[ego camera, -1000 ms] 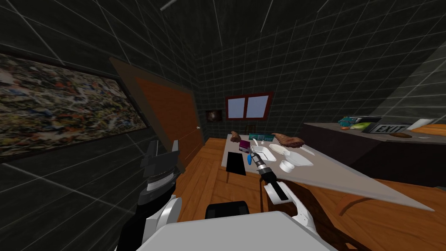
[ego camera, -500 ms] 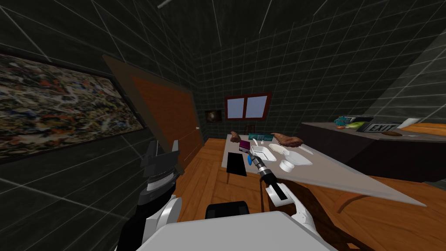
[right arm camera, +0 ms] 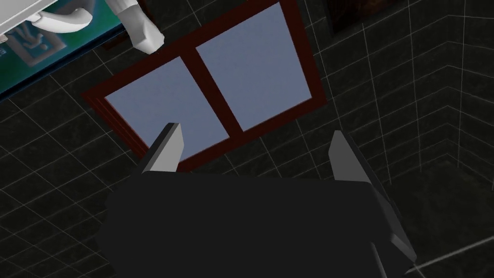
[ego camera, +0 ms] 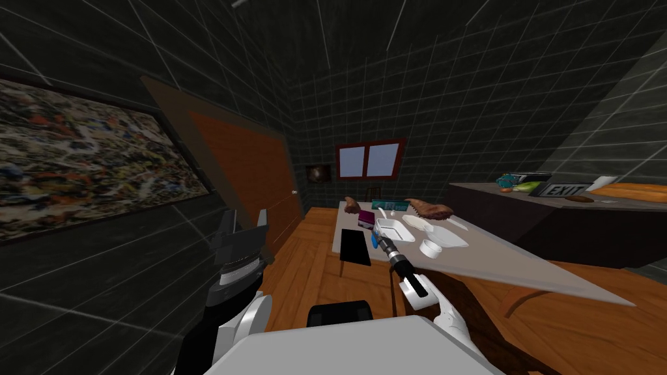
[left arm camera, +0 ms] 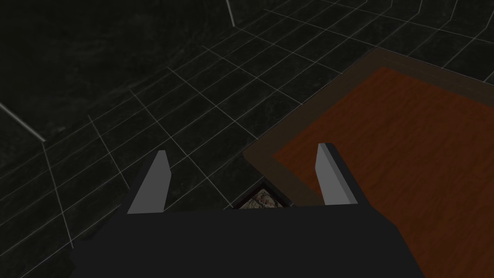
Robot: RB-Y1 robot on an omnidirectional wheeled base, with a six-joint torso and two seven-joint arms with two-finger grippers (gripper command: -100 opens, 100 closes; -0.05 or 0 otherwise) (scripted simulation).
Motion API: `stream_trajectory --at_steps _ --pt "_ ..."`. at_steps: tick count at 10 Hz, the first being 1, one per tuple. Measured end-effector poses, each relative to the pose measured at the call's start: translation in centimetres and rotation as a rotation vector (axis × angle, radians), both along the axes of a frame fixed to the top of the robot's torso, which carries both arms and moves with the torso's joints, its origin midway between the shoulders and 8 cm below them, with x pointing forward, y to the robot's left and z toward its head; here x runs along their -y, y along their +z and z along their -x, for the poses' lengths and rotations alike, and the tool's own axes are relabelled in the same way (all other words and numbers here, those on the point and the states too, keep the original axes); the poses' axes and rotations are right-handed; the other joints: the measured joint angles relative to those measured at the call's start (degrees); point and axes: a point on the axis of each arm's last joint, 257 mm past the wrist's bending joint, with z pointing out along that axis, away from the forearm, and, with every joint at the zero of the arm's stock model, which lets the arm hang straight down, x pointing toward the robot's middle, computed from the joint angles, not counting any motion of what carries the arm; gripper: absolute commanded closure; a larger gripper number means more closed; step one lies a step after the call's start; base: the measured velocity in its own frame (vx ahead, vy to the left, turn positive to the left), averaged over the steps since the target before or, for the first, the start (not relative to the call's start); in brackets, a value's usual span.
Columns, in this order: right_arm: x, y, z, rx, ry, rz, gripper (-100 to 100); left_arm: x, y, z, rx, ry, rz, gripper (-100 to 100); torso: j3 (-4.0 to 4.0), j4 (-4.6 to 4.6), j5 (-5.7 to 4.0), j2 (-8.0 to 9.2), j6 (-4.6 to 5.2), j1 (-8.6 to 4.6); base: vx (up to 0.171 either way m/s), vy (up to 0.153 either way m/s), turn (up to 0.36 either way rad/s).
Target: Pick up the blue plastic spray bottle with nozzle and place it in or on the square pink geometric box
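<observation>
The right hand [ego camera: 383, 242] is over the table [ego camera: 508, 260], fingers wide apart. The blue spray bottle [ego camera: 373, 239] lies just beside it, and the pink box [ego camera: 366, 218] is near, farther along the table. The left hand [ego camera: 244, 224] is raised beside the door, also wide.

Bottle and box, both at the table's left edge.
You'll find the bottle [ego camera: 373, 240] as a small blue oblong near the front left edge of the grey table [ego camera: 495, 257], just beside the near corner of the white tray [ego camera: 394, 229] (its nozzle is too small to make out). The box [ego camera: 366, 217] is dark pink and sits on the same edge just beyond the bottle, apart from it.
</observation>
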Motion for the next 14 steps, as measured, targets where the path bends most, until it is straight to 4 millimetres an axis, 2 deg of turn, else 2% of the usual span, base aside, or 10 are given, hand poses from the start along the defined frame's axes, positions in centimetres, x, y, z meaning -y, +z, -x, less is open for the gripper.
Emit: stream_trajectory --at_steps 3,6,9,14 --pt "2.0 -3.7 0.5 -0.094 -0.020 0.103 -100 0.0 0.0 0.0 0.000 0.000 0.000 0 -0.08 -0.03 0.00 -0.14 0.01 -0.02 0.074 0.030 -0.044" --pt "3.2 -6.7 1.3 -0.173 -0.033 0.175 -100 0.0 0.0 0.0 0.000 0.000 0.000 0 -0.06 -0.02 -0.01 -0.10 0.01 -0.05 0.066 0.022 -0.030" --pt "4.1 -9.0 2.1 -0.234 -0.040 0.225 -100 0.0 0.0 0.0 0.000 0.000 0.000 0 -0.01 0.00 -0.01 -0.01 0.00 -0.08 0.054 0.016 -0.023" --pt "6.9 -13.7 4.1 -0.372 -0.049 0.342 -100 0.0 0.0 0.0 0.000 0.000 0.000 0 -0.12 -0.04 -0.01 -0.20 0.00 -0.05 0.094 0.031 -0.027"
